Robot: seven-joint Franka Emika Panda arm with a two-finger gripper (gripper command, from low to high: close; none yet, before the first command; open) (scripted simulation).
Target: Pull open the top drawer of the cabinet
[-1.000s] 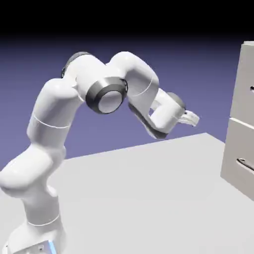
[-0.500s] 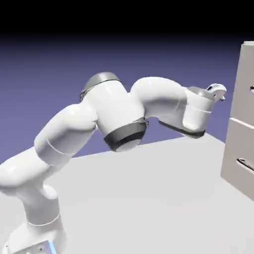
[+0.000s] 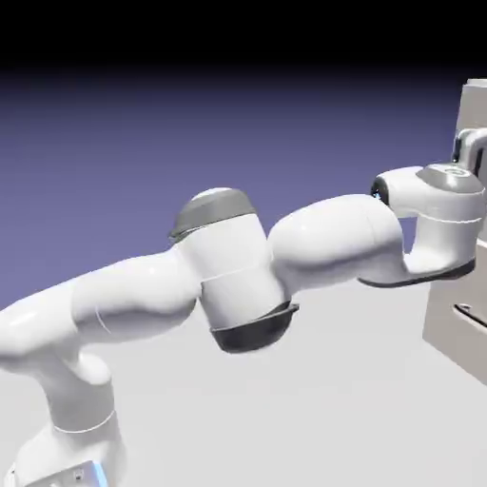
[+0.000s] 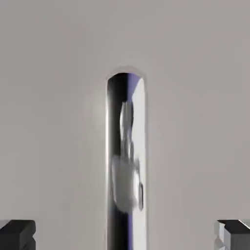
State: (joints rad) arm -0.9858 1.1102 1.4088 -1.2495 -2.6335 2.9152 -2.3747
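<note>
The cabinet (image 3: pixel 455 328) stands pale grey-beige at the exterior view's right edge. Its top drawer (image 3: pixel 473 107) shows above my hand, and in the hand view the flat drawer front (image 4: pixel 49 97) fills the picture. The top drawer's handle (image 4: pixel 126 161), a shiny dark metal bar, runs upright through the middle of the hand view. My gripper (image 4: pixel 126 237) is open, with one grey fingertip (image 4: pixel 17 234) far to the handle's left and the other to its right, neither touching it. In the exterior view the gripper (image 3: pixel 468 145) is right at the top drawer front.
The lower drawer's slim dark handle (image 3: pixel 471 314) shows below my hand. My white arm (image 3: pixel 238 276) stretches low across the grey table (image 3: pixel 314 409) from the lower left to the cabinet.
The arm has swung right and stretched out toward the cabinet. The hand has risen from mid-table to the top drawer front. The jaws have stayed wide open.
</note>
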